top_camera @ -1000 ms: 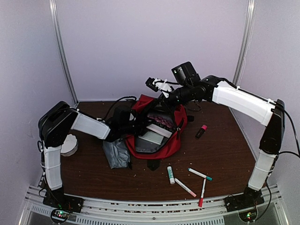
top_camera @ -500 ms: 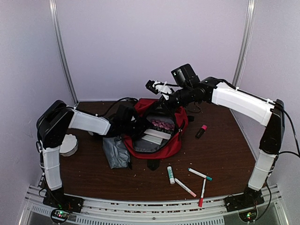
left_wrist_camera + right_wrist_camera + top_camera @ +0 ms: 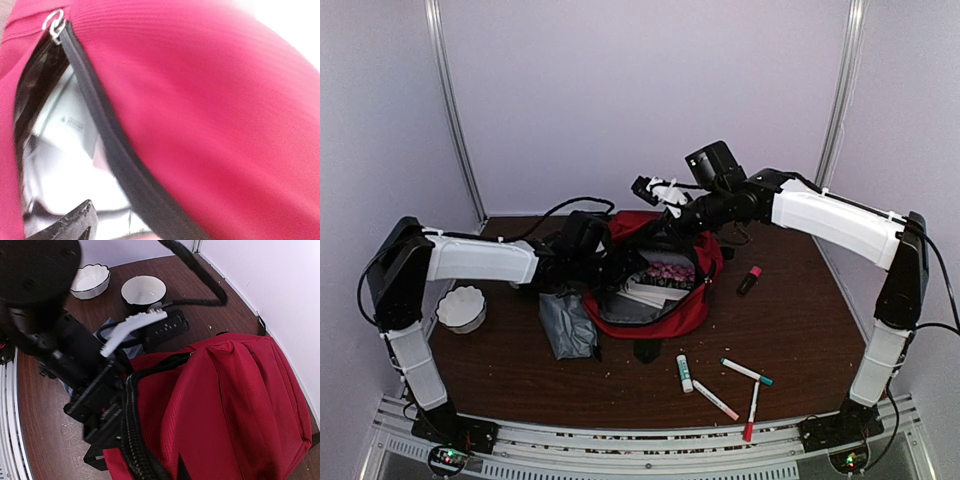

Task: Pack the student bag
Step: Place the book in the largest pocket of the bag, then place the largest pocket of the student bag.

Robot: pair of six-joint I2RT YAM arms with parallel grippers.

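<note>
1. Jaws of the left gripper (image 3: 608, 268) were sunk in the mouth of the bag (image 3: 670, 318). The blurred wrist view caught only one dark fingertip (image 3: 75, 225), but they were spread wide.
2. The right gripper (image 3: 668, 222) sat at the bag's far top edge. Its jaws were cut off in its own view and masked by the arm from above, so their state could not be told.
3. The left arm (image 3: 75, 365) blocked much of the right wrist view. Beyond it stood a scalloped bowl (image 3: 90, 280) and a round bowl (image 3: 144, 290); only the scalloped one showed from above.
4. A grey pouch (image 3: 567, 325) lay just on the near side of the left jaws, touching the bag. A pink highlighter (image 3: 750, 280) lay right of the right jaws. A glue stick (image 3: 684, 372) and three markers (image 3: 747, 372) lay well apart from both.
5. The bag was red and lay on the table (image 3: 800, 330) under the two pairs of jaws, gaping upward. It had a black zipper (image 3: 115, 165), a silver pull ring (image 3: 54, 21), a black strap (image 3: 131, 435) and grey lining. The pale and pink contents were hard to make out.
</note>
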